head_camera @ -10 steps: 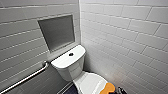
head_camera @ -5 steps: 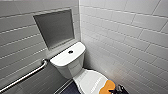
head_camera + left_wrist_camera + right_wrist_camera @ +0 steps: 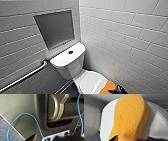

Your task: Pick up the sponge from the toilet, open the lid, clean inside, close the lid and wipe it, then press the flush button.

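Pitted orange sponge [image 3: 130,117] over closed white lid [image 3: 88,81] of toilet [image 3: 67,63]

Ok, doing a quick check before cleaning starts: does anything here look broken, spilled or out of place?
Nothing looks broken or spilled. The toilet looks intact, with its lid shut. The orange sponge over the lid's front is held in the right gripper.

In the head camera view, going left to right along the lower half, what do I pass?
Metal grab bar → flush button on the tank top → white lid → orange sponge at the lid's right end.
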